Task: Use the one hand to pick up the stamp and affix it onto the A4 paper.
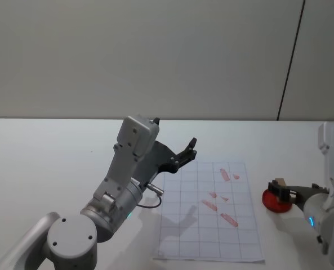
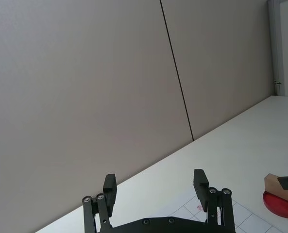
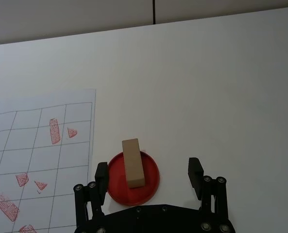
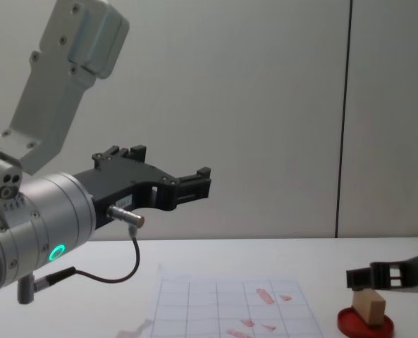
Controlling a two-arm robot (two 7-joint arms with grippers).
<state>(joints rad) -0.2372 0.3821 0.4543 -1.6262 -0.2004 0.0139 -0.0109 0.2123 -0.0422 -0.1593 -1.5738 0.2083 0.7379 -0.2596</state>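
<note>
Left arm point(image 1: 71, 239), silver cylinder joint, is closest to the head camera, at the lower left, with a teal light on its side. From it the left gripper point(image 1: 188, 152) is held up in the air over the table point(image 1: 43, 157), above the near-left part of the sheet. Its fingers point(image 2: 200, 181) are spread wide with nothing between them. Right of that arm, the A4 paper point(image 1: 200, 225) lies flat on the table: faint grey grid, with several smudgy red marks point(image 1: 228, 219) scattered over its right half. Just beyond the sheet's right edge, apart from it, sits the round red ink pad point(image 1: 272, 205). The stamp point(image 3: 133, 162), a plain tan wooden block, rests on that pad with one end reaching past the rim; in the chest view it looks slightly tilted. Right gripper point(image 3: 148, 174) comes in from the right edge, low over the pad. Its two fingers point(image 3: 194, 172) are parted, one to each side of the pad with the stamp between them. Neither finger touches the block in the right wrist view.
</note>
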